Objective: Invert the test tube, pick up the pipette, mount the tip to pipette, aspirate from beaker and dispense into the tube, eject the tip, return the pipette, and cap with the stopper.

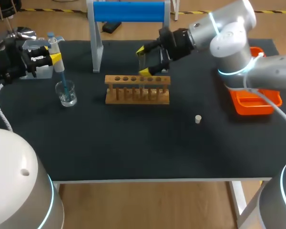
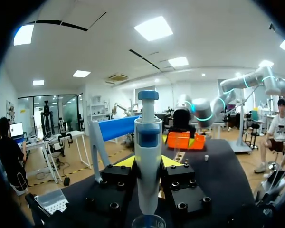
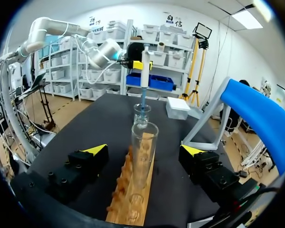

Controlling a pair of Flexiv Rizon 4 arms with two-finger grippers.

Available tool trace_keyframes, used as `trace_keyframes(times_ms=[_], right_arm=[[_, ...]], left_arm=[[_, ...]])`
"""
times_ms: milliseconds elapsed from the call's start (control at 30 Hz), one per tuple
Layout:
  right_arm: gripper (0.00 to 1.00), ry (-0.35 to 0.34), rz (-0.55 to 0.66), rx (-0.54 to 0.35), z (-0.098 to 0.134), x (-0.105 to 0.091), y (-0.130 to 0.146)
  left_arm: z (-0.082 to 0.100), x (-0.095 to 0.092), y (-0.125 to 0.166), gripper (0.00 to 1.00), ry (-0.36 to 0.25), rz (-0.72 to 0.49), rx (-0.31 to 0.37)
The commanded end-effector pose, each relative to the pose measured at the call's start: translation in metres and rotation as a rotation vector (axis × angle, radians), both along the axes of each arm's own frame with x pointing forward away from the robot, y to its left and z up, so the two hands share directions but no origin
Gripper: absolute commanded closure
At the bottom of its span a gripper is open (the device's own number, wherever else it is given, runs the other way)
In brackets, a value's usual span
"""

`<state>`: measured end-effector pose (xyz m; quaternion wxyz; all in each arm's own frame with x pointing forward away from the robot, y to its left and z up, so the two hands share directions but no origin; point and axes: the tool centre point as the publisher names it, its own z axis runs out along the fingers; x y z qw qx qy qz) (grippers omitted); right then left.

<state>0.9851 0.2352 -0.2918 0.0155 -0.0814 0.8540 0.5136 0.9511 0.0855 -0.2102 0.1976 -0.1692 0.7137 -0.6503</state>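
The pipette (image 2: 148, 142), clamped in the left gripper (image 2: 148, 162), dips into the beaker (image 1: 66, 94); the right gripper (image 3: 145, 149) gapes around the racked tube (image 3: 143, 140).

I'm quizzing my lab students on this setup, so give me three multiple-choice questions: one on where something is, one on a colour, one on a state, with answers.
1. Where is the pipette tip?
A. in the beaker
B. lying on the table
C. inside a bottle

2. What colour is the tray?
A. green
B. orange
C. white

3. How does the right claw stand at the test tube?
A. shut on it
B. open, a finger on either side
C. shut beside it

Answers:
1. A, the blue tip dips into the beaker.
2. B, it is bright orange.
3. B, both yellow tips stand clear of the tube.
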Motion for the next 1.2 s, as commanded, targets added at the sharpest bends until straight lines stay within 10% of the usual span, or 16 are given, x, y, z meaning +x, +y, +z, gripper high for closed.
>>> trace_keyframes(times_ms=[33, 1200], right_arm=[[0.00, -0.006, -0.010, 0.002, -0.0032, -0.0004, 0.0060], [0.00, -0.019, -0.048, 0.003, -0.0036, 0.0002, 0.0078]], left_arm=[[0.0003, 0.0002, 0.0000, 1.00, 0.000, 0.001, 0.000], [0.0003, 0.0002, 0.0000, 1.00, 0.000, 0.001, 0.000]])
